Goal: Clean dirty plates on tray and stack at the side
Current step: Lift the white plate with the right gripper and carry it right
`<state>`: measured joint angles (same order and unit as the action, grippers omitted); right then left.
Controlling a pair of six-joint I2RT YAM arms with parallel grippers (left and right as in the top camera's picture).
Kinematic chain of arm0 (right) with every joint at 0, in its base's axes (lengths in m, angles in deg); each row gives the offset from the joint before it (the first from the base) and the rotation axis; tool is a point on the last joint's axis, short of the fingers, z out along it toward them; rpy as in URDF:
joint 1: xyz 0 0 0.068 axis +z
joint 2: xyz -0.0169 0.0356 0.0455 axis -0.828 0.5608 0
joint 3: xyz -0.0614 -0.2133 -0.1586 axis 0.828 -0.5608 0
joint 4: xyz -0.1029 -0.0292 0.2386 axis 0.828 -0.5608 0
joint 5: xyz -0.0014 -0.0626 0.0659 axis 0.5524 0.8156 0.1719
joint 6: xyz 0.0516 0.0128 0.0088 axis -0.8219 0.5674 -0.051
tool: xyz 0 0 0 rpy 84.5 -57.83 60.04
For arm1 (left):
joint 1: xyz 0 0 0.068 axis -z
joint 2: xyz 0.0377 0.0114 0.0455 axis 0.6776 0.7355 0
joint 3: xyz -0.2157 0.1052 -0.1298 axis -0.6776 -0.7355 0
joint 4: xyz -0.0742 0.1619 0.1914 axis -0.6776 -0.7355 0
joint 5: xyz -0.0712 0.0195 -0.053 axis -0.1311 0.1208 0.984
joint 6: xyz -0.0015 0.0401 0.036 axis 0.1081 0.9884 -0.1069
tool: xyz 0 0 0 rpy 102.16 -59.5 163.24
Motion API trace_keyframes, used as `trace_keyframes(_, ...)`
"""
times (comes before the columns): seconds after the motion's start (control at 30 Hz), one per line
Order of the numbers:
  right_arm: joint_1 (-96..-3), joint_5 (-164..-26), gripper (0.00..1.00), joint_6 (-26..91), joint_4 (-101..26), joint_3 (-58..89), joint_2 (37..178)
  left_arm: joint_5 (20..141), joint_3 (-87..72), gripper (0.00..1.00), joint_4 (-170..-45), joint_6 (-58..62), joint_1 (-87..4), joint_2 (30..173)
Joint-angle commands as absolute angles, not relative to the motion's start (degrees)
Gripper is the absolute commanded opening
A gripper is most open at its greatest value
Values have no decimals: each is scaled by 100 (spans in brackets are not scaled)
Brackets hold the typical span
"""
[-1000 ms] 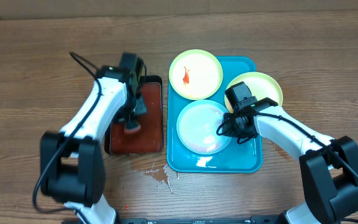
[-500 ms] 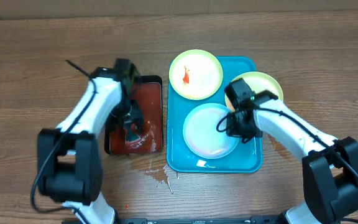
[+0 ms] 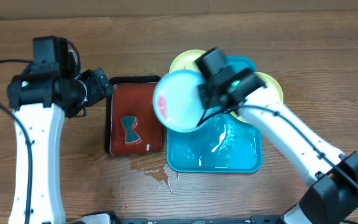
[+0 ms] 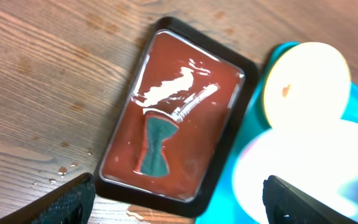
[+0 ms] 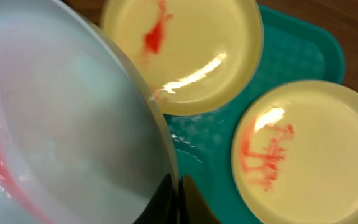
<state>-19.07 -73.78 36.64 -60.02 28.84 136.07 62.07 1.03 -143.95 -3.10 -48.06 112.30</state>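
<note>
None stacked: right gripper (image 5: 178, 186) pinches the smeared blue-rimmed plate (image 3: 179, 99); left gripper (image 3: 99, 87) gapes empty; two yellow-green plates (image 5: 185, 56), toward the far edge, look unwashed.

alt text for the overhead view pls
The right claw holds a blue-rimmed plate, red-smeared at one edge, raised above the left side of the turquoise tray; two yellow-green plates peek out behind. Left of it sits a black tray of red liquid, the left claw hovering near its corner.

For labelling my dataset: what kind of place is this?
Likely a robot lab bench, not a kitchen: wooden table, turquoise tray with red-smeared plastic plates, black tray of red liquid.
</note>
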Motion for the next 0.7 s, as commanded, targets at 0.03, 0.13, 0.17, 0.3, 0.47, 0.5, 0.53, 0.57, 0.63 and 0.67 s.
trace_keyframes(0.03, -1188, -6615, 4, 3909, -5489, 3019, 13615, 6544, 214, 87, -14528, -50, -4828, 10749)
trace_keyframes(0.13, -751, -5810, 4, 3885, -5128, 3019, 13825, 6491, 212, 89, -14593, 74, -4828, 10474)
trace_keyframes(0.17, -635, -5439, 4, 3810, -5067, 3019, 13891, 6443, 214, 92, -14611, 122, -4828, 10404)
trace_keyframes(0.3, -255, -4248, 4, 3537, -4927, 3019, 13970, 5986, 212, 100, -14775, 159, -4828, 10203)
trace_keyframes(0.47, 163, -3354, 4, 3539, -4689, 3024, 13956, 5851, 197, 100, -14991, 157, -4826, 10255)
trace_keyframes(0.5, 259, -3133, 4, 3539, -4658, 3024, 13956, 5853, 195, 100, -14989, 157, -4826, 10286)
trace_keyframes(0.53, 340, -2936, 4, 3539, -4634, 3024, 13956, 5857, 195, 100, -14987, 155, -4826, 10303)
trace_keyframes(0.57, 418, -2722, 4, 3539, -4614, 3024, 13956, 5857, 195, 100, -14985, 153, -4826, 10329)
trace_keyframes(0.63, 578, -2237, 4, 3539, -4573, 3024, 13956, 5853, 195, 100, -14978, 157, -4826, 10373)
trace_keyframes(0.67, 646, -2047, 4, 3541, -4555, 3024, 13956, 5853, 195, 100, -14985, 157, -4826, 10404)
